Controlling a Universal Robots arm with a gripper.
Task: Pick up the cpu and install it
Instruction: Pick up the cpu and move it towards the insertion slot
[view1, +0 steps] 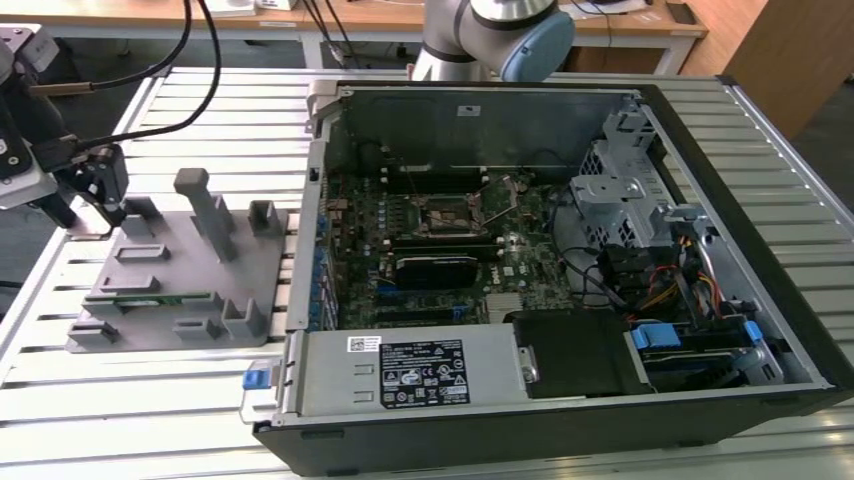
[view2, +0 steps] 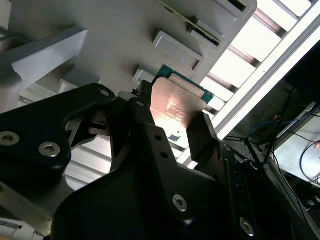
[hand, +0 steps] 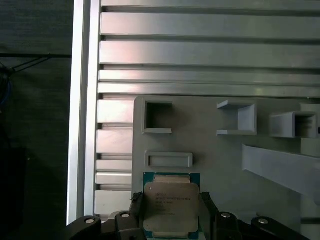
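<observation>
gripper (hand: 171, 202) | pinched cpu (hand: 171, 210) by two opposite edges | cpu flat between fingers, at holder (view1: 174, 290) corner | socket (view1: 447, 213) well apart, toward exterior view's right

Slatted metal table (view1: 134, 400), wooden desk (view1: 387, 17)

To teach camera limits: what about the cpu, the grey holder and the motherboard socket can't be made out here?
1. cpu: in the first wrist view one edge is cut off by the picture's border; in the second wrist view part is hidden behind the gripper.
2. Whether it rests on the grey holder: its underside is hidden.
3. motherboard socket: in the exterior view its contacts are too small to see.
</observation>
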